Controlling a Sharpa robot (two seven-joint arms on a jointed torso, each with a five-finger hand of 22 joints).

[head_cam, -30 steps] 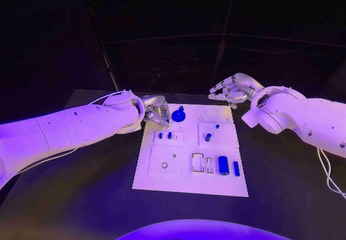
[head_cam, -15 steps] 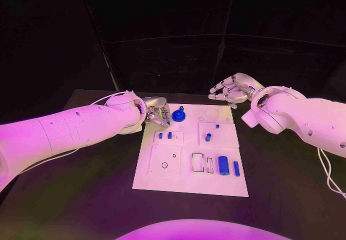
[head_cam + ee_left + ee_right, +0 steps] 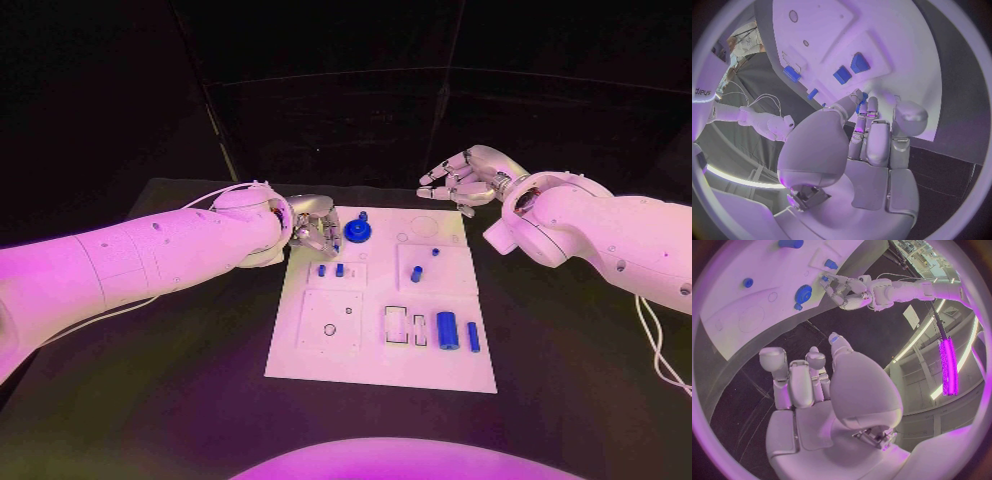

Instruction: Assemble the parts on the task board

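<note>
**Left hand at the board's far corner, right hand off the board**

In the head view the white task board (image 3: pixel 378 300) lies in the middle of the black table (image 3: pixel 173 400), running from the frame's centre toward the lower middle. The left hand (image 3: pixel 313 230) sits at the board's upper left corner, its fingers (image 3: pixel 329 240) closed on a small blue peg beside a round blue part (image 3: pixel 358 233) near the board's top edge; the left wrist view shows only a sliver of blue at the fingertips (image 3: pixel 862 102). The right hand (image 3: pixel 462 180) hangs above the table beyond the board's upper right corner, apart from it, fingers loosely curled and spread with nothing in them.

On the board, two small blue pegs (image 3: pixel 330 270) stand side by side left of centre, and a blue pin (image 3: pixel 417 274) lies right of centre with a small blue stud (image 3: pixel 436 252) just above it. Lower right, a thick blue cylinder (image 3: pixel 447 331) and a slimmer blue bar (image 3: pixel 473 337) lie next to each other.
</note>
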